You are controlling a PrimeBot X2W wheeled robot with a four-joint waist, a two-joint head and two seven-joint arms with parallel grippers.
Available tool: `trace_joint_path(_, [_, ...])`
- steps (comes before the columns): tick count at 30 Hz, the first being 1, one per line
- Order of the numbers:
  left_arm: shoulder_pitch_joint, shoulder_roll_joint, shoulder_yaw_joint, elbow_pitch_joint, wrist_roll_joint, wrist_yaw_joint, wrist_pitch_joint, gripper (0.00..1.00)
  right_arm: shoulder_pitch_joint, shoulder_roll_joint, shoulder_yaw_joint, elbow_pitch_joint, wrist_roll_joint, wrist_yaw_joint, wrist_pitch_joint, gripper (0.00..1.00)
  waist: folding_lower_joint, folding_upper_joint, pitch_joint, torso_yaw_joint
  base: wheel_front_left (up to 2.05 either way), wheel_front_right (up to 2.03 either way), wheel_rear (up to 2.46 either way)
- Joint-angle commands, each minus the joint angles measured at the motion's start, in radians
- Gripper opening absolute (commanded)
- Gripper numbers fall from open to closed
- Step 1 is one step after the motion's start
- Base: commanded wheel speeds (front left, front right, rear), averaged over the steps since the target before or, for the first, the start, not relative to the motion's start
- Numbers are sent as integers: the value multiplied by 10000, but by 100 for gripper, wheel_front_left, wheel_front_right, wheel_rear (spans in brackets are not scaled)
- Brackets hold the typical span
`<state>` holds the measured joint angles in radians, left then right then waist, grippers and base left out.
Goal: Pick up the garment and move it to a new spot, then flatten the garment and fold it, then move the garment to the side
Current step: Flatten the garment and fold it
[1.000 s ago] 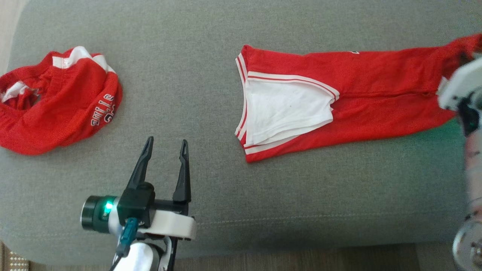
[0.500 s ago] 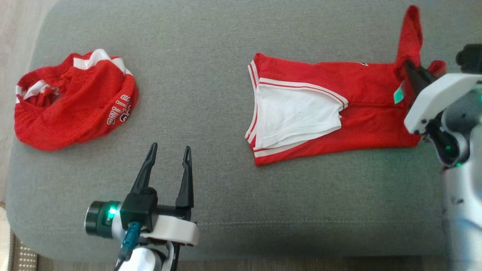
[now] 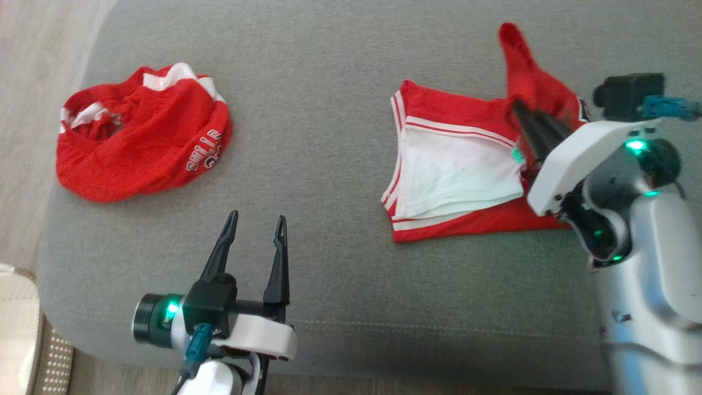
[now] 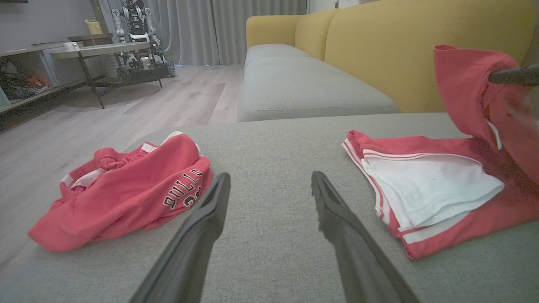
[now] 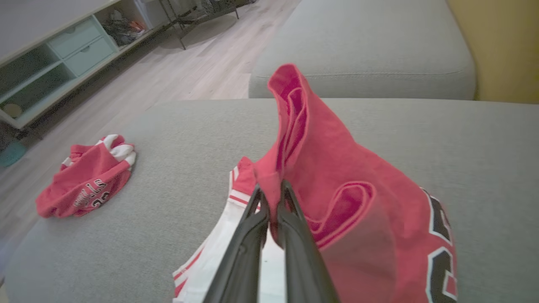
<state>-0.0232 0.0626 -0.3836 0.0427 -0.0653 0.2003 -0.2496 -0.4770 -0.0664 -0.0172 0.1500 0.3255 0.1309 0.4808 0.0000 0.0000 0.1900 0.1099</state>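
As right end effector (image 5: 271, 189) grips garment (image 3: 455, 170), long axis left-right

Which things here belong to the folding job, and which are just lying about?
In the job:
red jersey, one end raised off the cushion
right gripper, shut on that raised end
left gripper, open and empty
grey cushion under it all

Lying about:
crumpled red garment at the cushion's left end
yellow sofa
shelf unit
table
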Motion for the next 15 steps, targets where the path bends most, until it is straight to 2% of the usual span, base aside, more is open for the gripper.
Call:
trace_joint_path(1, [-315,-50,234,-247,-59,-33,-122,100,-254,156,452,-183,234,-2,-176,0,0,0,-26,211,0,0,0])
trace_joint_path(9, [-297,-91,142,-261,-163,9,-122,100,-409,160,962,625,867,-2,-593,0,0,0,-55,710,0,0,0])
trace_joint_path(15, [-285,-110,19,-252,-243,45,-122,100,-752,161,1253,1835,1256,-2,-952,0,0,0,0,962,0,0,0])
